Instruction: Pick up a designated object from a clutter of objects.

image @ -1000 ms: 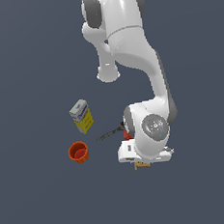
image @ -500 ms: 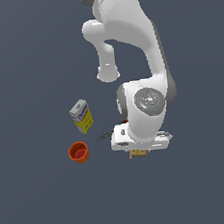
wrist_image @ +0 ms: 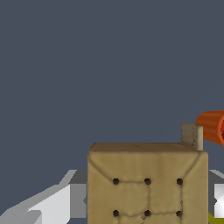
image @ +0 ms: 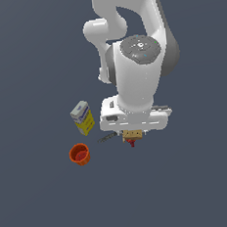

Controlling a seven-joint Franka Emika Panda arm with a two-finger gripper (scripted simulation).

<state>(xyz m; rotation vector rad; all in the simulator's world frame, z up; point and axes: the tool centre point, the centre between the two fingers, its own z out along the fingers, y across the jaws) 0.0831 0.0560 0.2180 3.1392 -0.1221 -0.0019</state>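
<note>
Arm risen, claw (image: 132, 135) gripping tan block (wrist_image: 147, 183)

You're looking at a matt tan block (wrist_image: 147, 183), quilted seams, dark dimples. Arm shell (image: 139, 78) is showing smooth glossy white plastic. Cup (image: 80, 154) is reading matt orange-red; carton (image: 83, 118) printed, paper-like.

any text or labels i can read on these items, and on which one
No readable text anywhere.
Carton: white, blue and yellow printing, too blurred to read.
Tan block: only rows of dark dots, no letters.
Orange-red cup: plain, no markings.
</note>
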